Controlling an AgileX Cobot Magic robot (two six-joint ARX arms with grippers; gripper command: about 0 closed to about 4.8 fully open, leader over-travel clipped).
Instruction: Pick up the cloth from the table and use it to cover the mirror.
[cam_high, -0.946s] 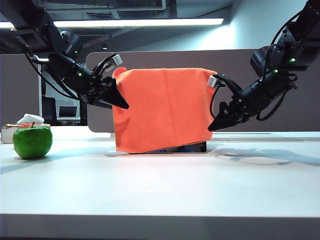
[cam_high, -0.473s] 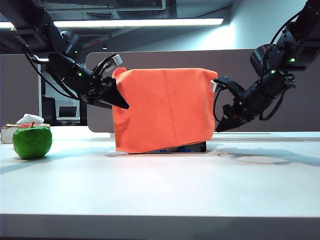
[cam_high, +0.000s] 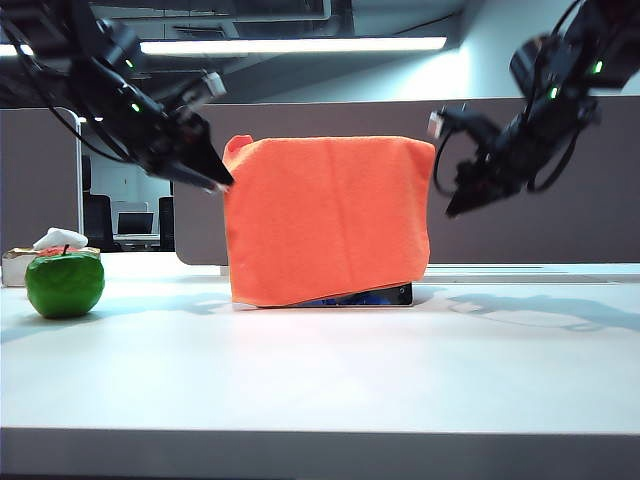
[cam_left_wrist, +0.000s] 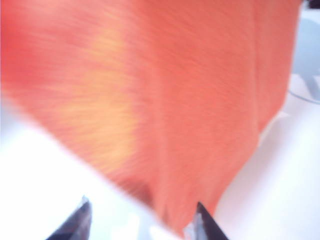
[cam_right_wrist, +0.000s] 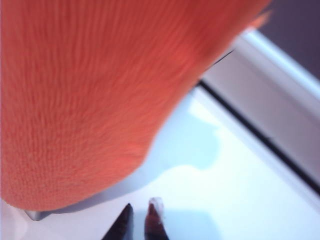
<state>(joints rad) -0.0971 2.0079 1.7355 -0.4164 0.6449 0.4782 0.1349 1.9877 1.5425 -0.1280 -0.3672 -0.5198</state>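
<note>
- There is one cloth (cam_high: 328, 218), bright orange and fuzzy. It hangs over the one mirror (cam_high: 372, 296) in the middle of the white worktop (cam_high: 330, 370), towards the back.
- Almost all of the mirror is hidden by the cloth. Only a dark strip along its bottom edge shows under the slanted hem, more on the right side.
- There are two arms and two claws, both in the air above the worktop, one on each side of the covered mirror.
- The left claw (cam_high: 205, 178) is beside the upper left corner of the cloth, very near to it. In the left wrist view its two dark fingertips (cam_left_wrist: 75, 222) stand far apart with nothing between them, so this claw (cam_left_wrist: 137, 220) is wide open and holds nothing.
- The right claw (cam_high: 462, 200) is near the upper right edge of the cloth, with a clear gap to it. In the right wrist view its fingertips (cam_right_wrist: 122, 225) are almost together, only a thin slit is left, and this claw (cam_right_wrist: 137, 222) grips nothing.
- One green apple (cam_high: 65, 283) stands on the worktop far to the left, well apart from the cloth.
- Behind the apple there is one small box (cam_high: 15, 262) with something white on top; I cannot tell what it is.
- Two grey partitions (cam_high: 540, 180), with a gap between them, stand behind the worktop, and one long ceiling lamp (cam_high: 300, 45) shines above.
- Nothing stands between the apple and the covered mirror.
</note>
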